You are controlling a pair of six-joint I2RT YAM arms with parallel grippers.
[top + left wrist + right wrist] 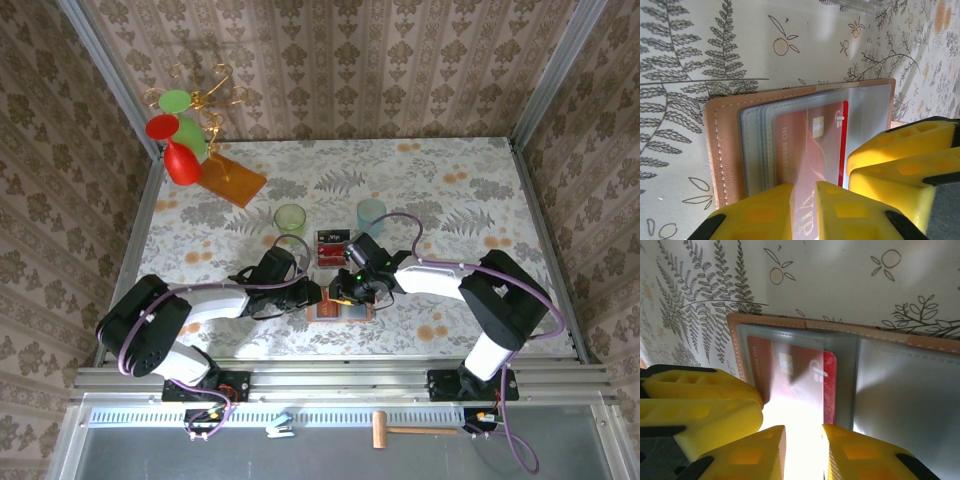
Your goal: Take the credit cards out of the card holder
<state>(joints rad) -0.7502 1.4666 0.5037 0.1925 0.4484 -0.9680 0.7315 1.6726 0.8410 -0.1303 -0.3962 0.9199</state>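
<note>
Red card [810, 145]: sleeved in card holder [725, 150]; slide out flat.
L gripper [803, 194]: narrow gap, grip unclear; pin holder.
R gripper [802, 436]: narrow gap, grip unclear; pinch card edge.

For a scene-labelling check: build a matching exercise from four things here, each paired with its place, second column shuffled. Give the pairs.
Things
1. red credit card
2. dark credit card
3. orange board
4. mallet

Places
A. on the grey ledge, nearer than the arm bases
B. inside a clear sleeve of the card holder
C. far-left corner of the table
D. loose on the table, by the gap between the green cup and the blue cup

Pairs: 1-B; 2-D; 3-C; 4-A
</note>
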